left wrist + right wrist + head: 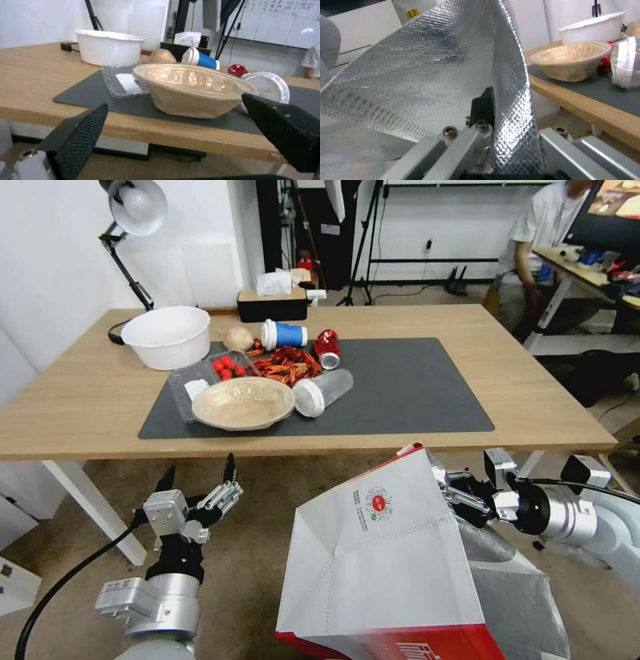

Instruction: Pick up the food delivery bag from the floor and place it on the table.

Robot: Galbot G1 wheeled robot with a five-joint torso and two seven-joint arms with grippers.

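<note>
While the bag point(393, 560) is held up off the carpet point(267, 500) in front of the table point(87, 400), its look can be made out pretty well: a big boxy paper thing, white panel on the near side with a small round red logo, a red band along the lower edge, and a red rim at the top corner. Crinkly silver foil lining is seen on the inside point(430, 70), and the whole bag is tilted, with its mouth leaning toward the right arm. It's kept below and just in front of the table edge, not set on the table.

The right gripper point(445, 483) is clamped on the bag's upper wall, one black finger point(483, 110) pressed against the foil from inside, so the wall is pinched between the fingers.

The left gripper point(198, 473) is held out low by the table's near edge with its fingers spread wide and nothing between them.

On the dark mat point(413, 387) a beige bowl point(243, 403), a white tub point(167, 337), a blue cup point(285, 335) lying on its side and a red can point(327, 349) are laid out.
</note>
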